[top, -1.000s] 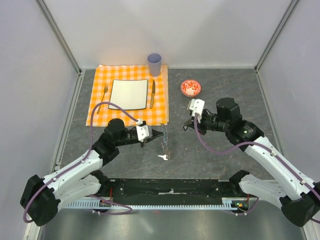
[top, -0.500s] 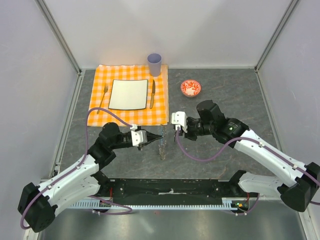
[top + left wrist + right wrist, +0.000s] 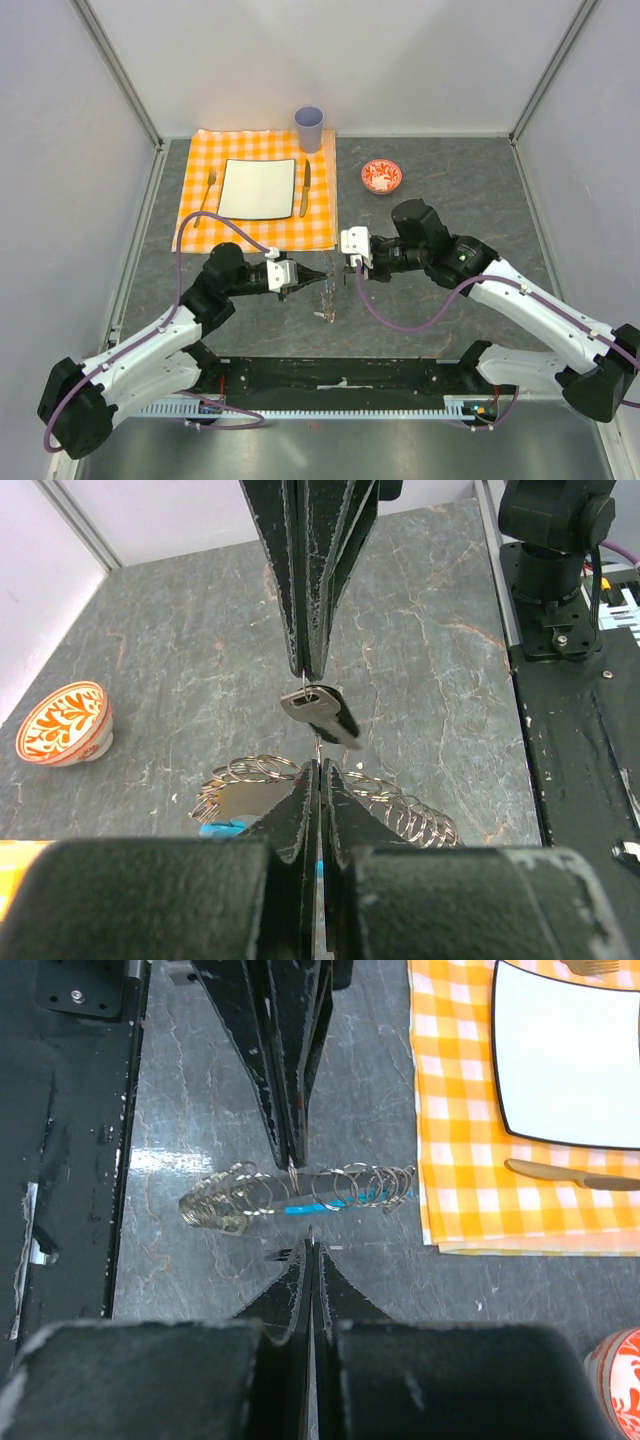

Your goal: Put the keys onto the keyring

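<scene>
Counter (image 3: pixel 440 205) of grey marbled stone carries everything, and both arms meet over its near middle. There the left gripper (image 3: pixel 314 276) points right and the right gripper (image 3: pixel 340 266) points left, their tips almost touching. Both pairs of jaws are pressed together. The left jaws pinch the keyring (image 3: pixel 290 1192) about midway along its coil, as the right wrist view shows. The coil stretches crosswise between the two tips, its blue segment (image 3: pixel 300 1207) near the pinch. The right jaws sit just beside the coil. In the left wrist view their tips touch the silvery end of the key (image 3: pixel 320 712), whose black head hangs tilted just below. Whether they actually grip it, I cannot tell.
</scene>
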`<action>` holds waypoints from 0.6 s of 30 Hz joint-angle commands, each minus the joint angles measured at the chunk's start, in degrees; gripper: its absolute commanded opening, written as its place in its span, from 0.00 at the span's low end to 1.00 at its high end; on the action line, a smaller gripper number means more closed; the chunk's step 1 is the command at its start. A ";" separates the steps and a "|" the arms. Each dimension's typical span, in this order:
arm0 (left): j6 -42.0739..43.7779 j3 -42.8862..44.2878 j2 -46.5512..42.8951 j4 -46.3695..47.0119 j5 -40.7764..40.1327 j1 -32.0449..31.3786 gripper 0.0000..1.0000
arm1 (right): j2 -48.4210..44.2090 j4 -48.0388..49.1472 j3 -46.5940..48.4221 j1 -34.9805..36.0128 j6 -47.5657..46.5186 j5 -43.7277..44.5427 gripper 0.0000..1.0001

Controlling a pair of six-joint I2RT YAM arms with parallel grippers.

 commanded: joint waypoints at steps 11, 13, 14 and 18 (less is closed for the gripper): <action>-1.62 1.27 0.58 5.27 1.36 -0.24 0.02 | 0.59 1.21 2.27 1.57 -2.07 -2.38 0.00; -1.71 1.27 0.66 5.27 1.62 -0.24 0.02 | 0.68 1.30 2.27 1.83 -2.33 -2.02 0.00; -1.79 1.27 0.67 5.36 1.71 -0.24 0.02 | 0.77 1.30 2.27 1.84 -2.24 -1.85 0.00; -1.80 1.27 0.67 5.45 1.80 -0.24 0.02 | 0.68 1.57 2.18 2.01 -2.33 -1.23 0.00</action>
